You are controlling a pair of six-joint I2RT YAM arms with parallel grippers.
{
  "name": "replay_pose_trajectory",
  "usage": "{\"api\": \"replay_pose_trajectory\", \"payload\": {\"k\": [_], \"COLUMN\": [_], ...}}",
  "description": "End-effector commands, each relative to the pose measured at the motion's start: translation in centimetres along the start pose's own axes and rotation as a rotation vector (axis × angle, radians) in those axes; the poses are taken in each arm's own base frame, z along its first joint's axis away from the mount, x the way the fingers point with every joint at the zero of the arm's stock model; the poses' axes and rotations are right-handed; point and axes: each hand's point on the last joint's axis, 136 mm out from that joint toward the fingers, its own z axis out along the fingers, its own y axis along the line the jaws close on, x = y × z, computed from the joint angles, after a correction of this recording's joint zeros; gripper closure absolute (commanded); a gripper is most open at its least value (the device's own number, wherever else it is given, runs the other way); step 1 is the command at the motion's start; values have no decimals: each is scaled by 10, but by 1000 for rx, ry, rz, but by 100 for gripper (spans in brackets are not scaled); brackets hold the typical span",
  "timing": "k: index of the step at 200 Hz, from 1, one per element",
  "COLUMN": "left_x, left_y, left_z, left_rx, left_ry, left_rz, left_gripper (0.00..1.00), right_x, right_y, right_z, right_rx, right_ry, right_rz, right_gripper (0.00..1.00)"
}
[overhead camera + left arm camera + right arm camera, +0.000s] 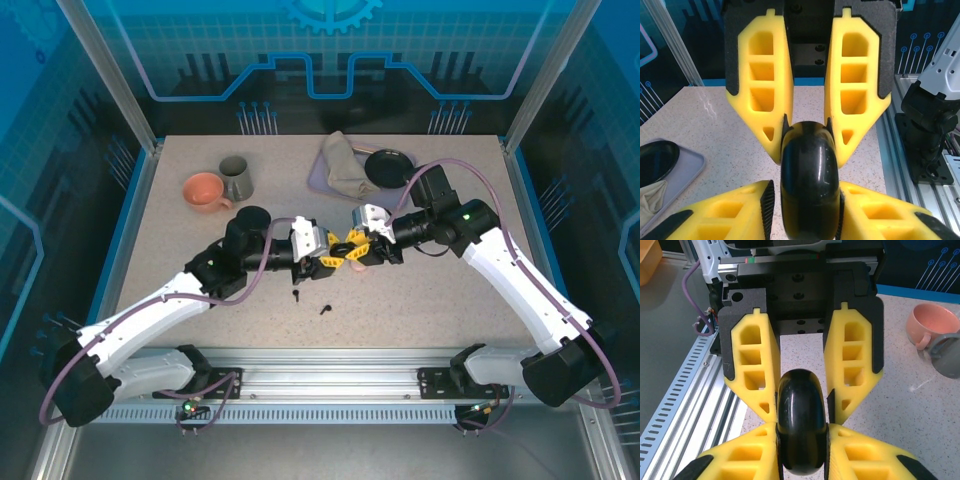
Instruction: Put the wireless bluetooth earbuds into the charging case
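Left gripper (328, 258) first: its yellow jaws are closed down to a narrow gap, pinching the black charging case (809, 185) by its rounded edge. Facing it nose to nose, the right gripper (352, 243) is clamped just as tight on the opposite side of that case. So the case hangs between the two pincers above the middle of the table (450, 300).

That shell looks glossy, hard and curved, so I'd call it slippery. The foam-faced pads want the broad sides, not the rim, or it could squirt out. Whether the lid is open, I cannot tell.

Just below, near the left gripper, two black earbuds (296, 296) lie on the tabletop a little apart from each other. They look tiny, light, stiff and easy to flick away. Pinching one across the body, with the stem free to drop into its socket, seems the safest hold.

Further back sit a pink cup (205, 190), a grey mug (236, 178) and a tray (318, 178) with cloth.
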Motion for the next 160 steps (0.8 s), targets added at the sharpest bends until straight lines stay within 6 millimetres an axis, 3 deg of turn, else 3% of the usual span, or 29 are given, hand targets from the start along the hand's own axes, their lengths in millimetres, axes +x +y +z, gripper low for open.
{"api": "replay_pose_trajectory", "payload": {"k": [1,54,104,146,160], "left_x": [-15,-17,-17,-20,-21], "left_y": [-3,-3,-1,-3,-3], "left_z": [0,0,-1,-1,0], "left_rx": [22,18,1,6,8], "left_ry": [-21,-24,-14,-22,-24], "left_rz": [25,28,24,23,24], "left_gripper": [68,91,100,100,100], "right_x": [-9,-5,-9,-13,-14], "right_y": [5,-1,-6,0,0], "right_z": [0,2,-19,-32,-32], "right_rx": [-22,-5,128,215,229], "right_ry": [-25,-10,-42,-94,-103], "right_rz": [0,39,6,-37,-47], "right_gripper": [75,68,38,3,0]}}
